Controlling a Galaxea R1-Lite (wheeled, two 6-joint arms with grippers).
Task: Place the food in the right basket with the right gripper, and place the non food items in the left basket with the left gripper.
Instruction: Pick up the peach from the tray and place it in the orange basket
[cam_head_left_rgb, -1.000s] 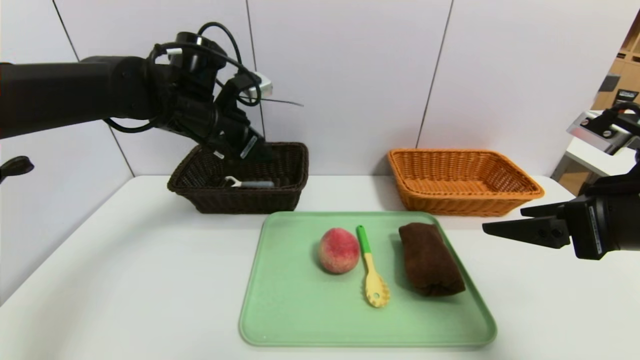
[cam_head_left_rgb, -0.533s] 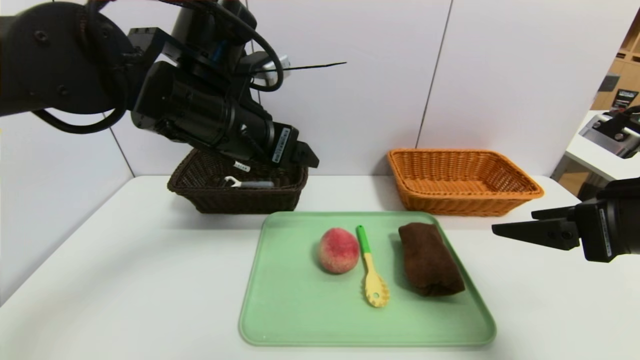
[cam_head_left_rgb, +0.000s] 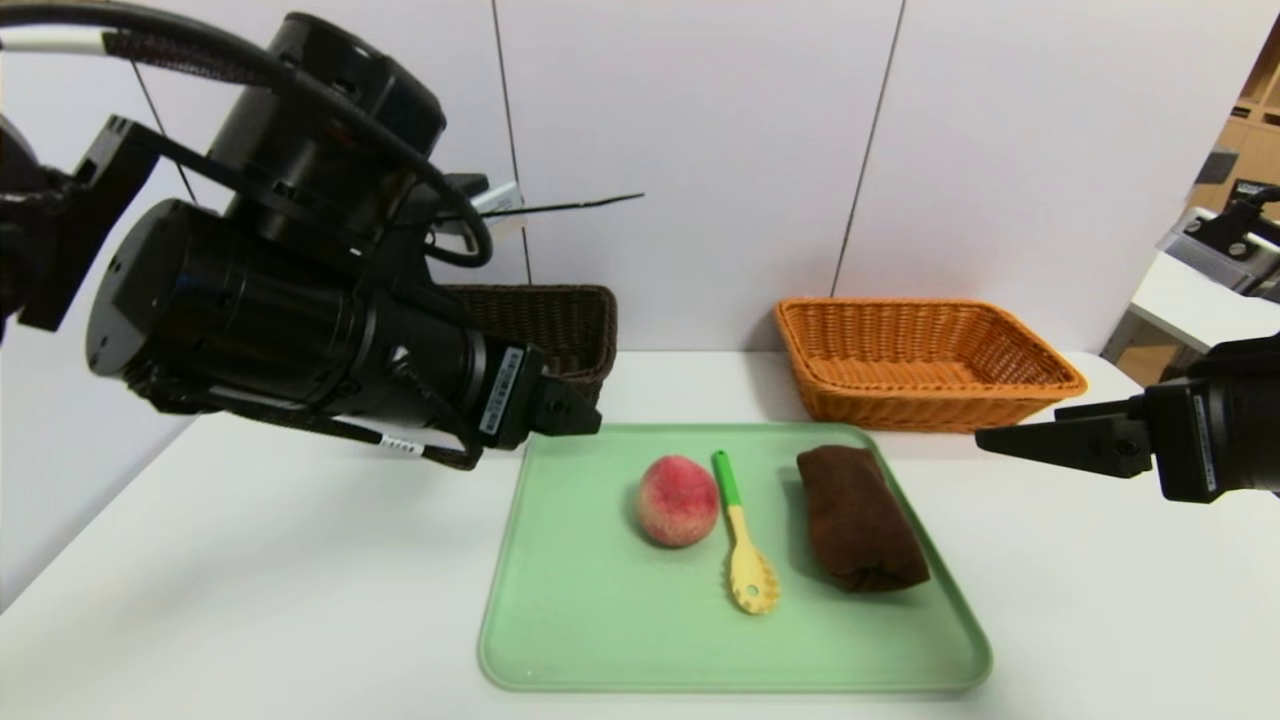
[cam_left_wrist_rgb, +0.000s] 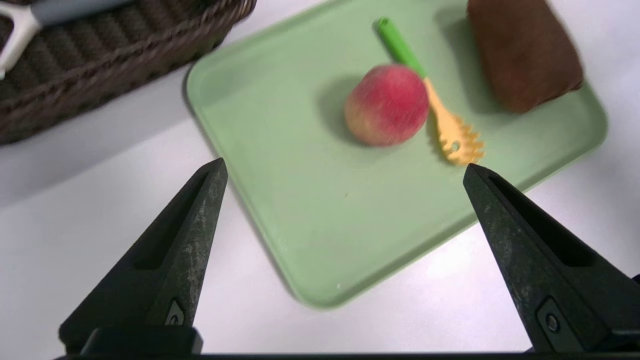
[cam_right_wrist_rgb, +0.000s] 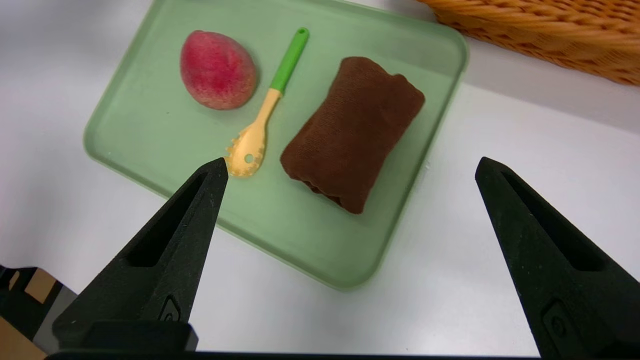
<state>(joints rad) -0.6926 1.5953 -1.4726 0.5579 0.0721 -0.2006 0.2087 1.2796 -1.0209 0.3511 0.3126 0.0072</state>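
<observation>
1. Near dark basket (cam_head_left_rgb: 560, 291), left gripper (cam_left_wrist_rgb: 345, 162): spread wide, empty
2. On green tray (cam_head_left_rgb: 735, 682), peach (cam_head_left_rgb: 678, 502): could roll if bumped while reaching for nearby pasta spoon (cam_head_left_rgb: 741, 535)
3. Farther right on tray, brown cloth (cam_head_left_rgb: 862, 520): might unroll if pinched by one layer
4. Behind, orange basket (cam_head_left_rgb: 930, 407)
5. Beyond tray, right gripper (cam_right_wrist_rgb: 351, 159): parked, wide, empty
</observation>
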